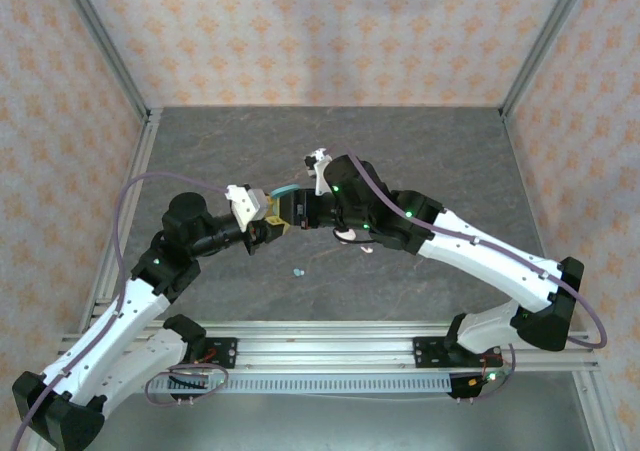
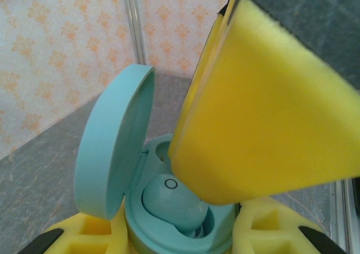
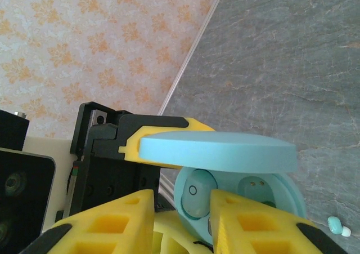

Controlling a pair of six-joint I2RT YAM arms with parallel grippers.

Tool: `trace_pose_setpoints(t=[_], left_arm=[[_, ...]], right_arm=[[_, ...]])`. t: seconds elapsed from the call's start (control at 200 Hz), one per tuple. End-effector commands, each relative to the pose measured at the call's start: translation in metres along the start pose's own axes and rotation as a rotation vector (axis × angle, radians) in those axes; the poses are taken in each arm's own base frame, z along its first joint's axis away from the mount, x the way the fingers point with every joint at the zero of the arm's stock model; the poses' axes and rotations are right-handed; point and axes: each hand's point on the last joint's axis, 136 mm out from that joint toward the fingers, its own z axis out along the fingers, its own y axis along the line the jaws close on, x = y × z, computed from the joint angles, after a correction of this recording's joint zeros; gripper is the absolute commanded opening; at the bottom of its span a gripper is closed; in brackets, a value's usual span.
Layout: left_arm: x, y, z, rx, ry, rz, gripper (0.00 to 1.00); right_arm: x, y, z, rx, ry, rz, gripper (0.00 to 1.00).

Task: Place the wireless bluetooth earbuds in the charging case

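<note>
Grey table [image 1: 430, 161], papered walls behind. Open teal case [image 2: 112, 147] is held off the table, clamped in the left hand [image 2: 175, 234]. One seated earbud [image 2: 171, 200] is in it, and the socket [image 3: 254, 187] beside it is empty. Over the case mouth sits the right hand [image 3: 183, 197], fingers parted and apparently gripping nothing. A loose earbud [image 1: 297, 270] lies on the table, apart from both hands, on their near side toward the bases. Judgement: the free right hand fetches it — down and back, then up to the socket.

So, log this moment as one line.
left gripper: holding open charging case | right gripper: at seated earbud, grip unclear | second well: empty | loose earbud: on table
</note>
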Motion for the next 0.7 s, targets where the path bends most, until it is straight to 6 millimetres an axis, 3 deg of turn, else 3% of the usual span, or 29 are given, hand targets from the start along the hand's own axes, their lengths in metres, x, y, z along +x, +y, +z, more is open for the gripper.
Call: trace_pose_setpoints(t=[0.0, 0.4, 0.585, 0.696], left_arm=[[-0.031, -0.004, -0.005, 0.012, -0.087, 0.072, 0.17], [-0.02, 0.002, -0.006, -0.03, -0.032, 0.032, 0.18], [-0.01, 0.004, -0.011, -0.06, 0.005, -0.011, 0.18], [-0.002, 0.005, -0.016, -0.087, 0.039, -0.039, 0.18]], right_arm=[[0.0, -0.01, 0.001, 0.062, 0.005, -0.015, 0.34], [-0.013, 0.013, -0.03, -0.015, -0.047, -0.061, 0.34], [-0.01, 0.008, -0.047, -0.021, -0.071, -0.07, 0.35], [-0.008, -0.005, -0.057, 0.022, -0.098, -0.067, 0.35]])
